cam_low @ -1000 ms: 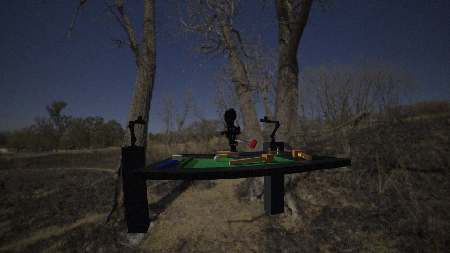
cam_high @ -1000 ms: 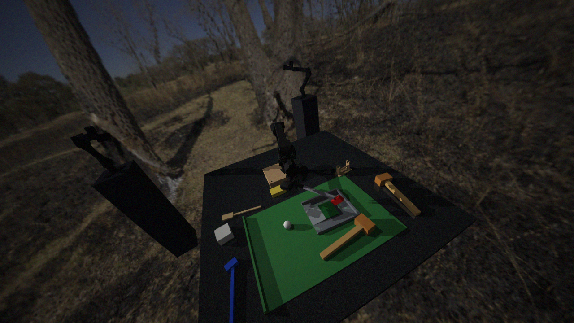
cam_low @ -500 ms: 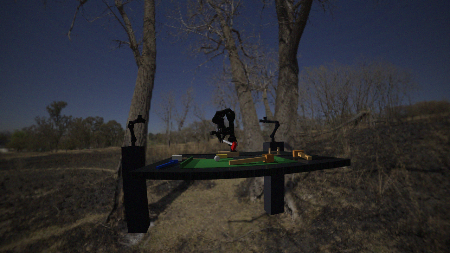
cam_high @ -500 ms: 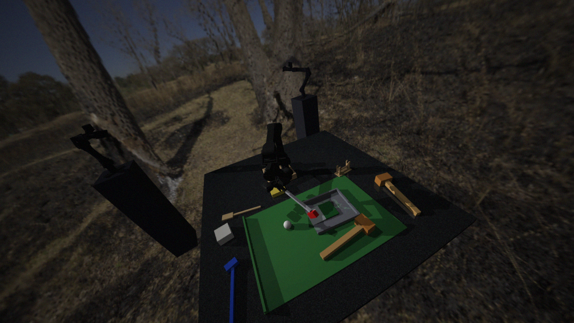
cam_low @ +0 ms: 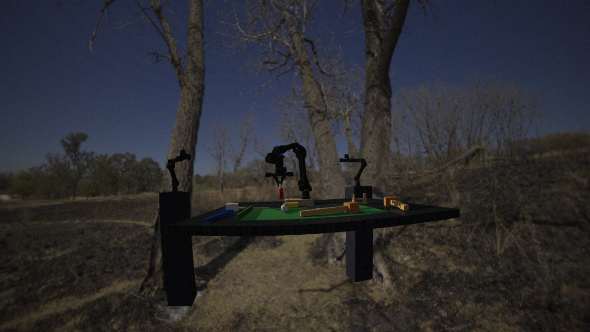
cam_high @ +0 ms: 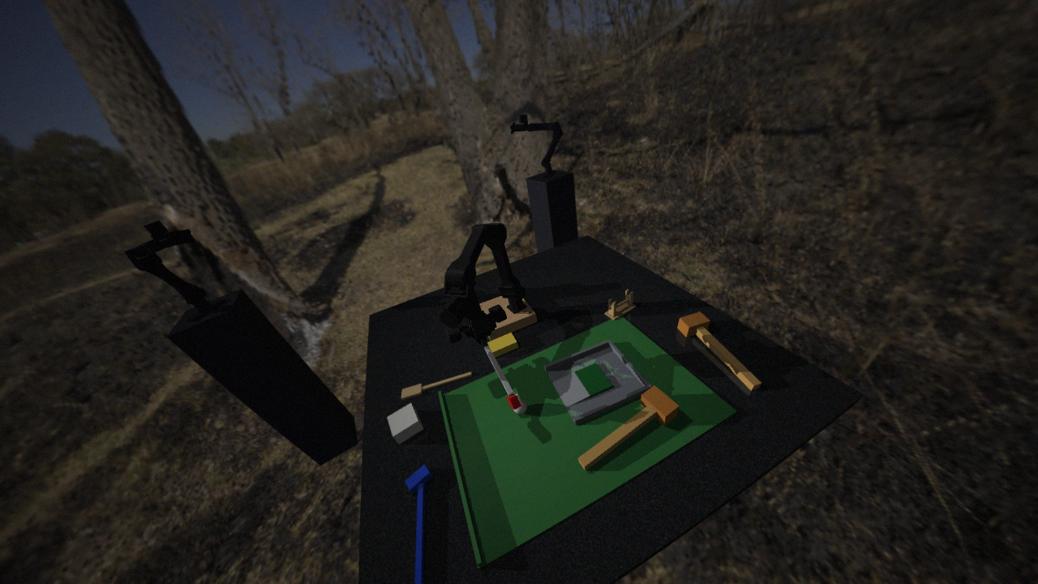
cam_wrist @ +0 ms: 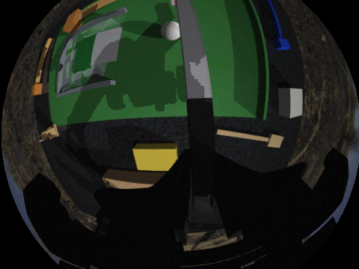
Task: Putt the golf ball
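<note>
green mat (cam_high: pixel 522 472), putter (cam_high: pixel 500 374) seemingly below claw (cam_high: pixel 484 338)

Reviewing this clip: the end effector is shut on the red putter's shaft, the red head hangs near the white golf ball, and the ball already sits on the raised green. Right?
One point is wrong. The golf ball is not on the raised green; it lies on the flat green mat, beside the red putter head, as the top view shows. The end effector is indeed shut on the shaft.
</note>
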Tool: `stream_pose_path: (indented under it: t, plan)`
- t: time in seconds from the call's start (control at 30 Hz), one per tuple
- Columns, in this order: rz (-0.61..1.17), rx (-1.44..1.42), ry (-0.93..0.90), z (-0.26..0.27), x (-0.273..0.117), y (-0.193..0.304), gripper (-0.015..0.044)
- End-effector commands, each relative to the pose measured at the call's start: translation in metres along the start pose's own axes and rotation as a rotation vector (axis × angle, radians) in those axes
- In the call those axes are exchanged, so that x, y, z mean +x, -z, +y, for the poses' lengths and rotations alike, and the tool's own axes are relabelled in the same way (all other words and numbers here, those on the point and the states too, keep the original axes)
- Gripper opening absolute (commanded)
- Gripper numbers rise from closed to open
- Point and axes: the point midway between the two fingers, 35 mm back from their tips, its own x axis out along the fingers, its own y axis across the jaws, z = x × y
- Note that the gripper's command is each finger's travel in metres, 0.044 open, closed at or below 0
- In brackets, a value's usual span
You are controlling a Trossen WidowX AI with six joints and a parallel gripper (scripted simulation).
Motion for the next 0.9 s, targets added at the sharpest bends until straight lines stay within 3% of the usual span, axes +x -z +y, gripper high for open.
stream_pose_path:
  t: [0.0,0.87]
  plan:
    - [0.013,0.093,0.006,-0.017,-0.003,0.018,0.0000]
    - [0.019,0.123,0.007,-0.023,0.042,0.025,0.0000]
